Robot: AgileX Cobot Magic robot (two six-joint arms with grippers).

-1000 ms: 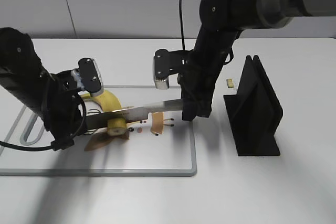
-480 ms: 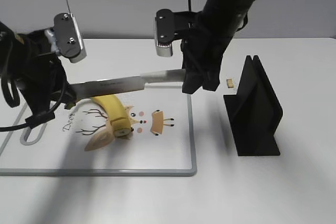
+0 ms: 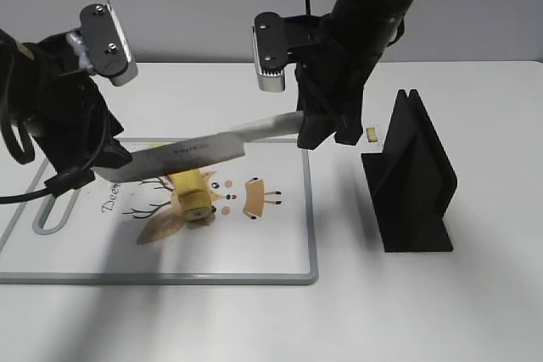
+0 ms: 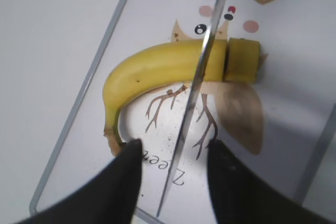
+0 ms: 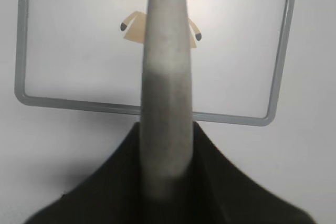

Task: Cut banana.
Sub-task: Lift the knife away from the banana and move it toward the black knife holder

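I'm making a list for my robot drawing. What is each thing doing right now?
banana: lying on the board, one slice cut off its end
knife: lifted, tilted above the banana
right gripper: shut on the knife handle
left gripper: open, holding nothing
black stand: upright, empty

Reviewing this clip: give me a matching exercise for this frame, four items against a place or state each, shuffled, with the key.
Items
1. knife
2. banana
3. knife block
4. left pincer

States
A. standing on the table right of the board
B. open, above the board
C. held by its handle in the right pincer
D. lying on the board, one slice cut off

Pairs: 1-C, 2-D, 3-A, 4-B
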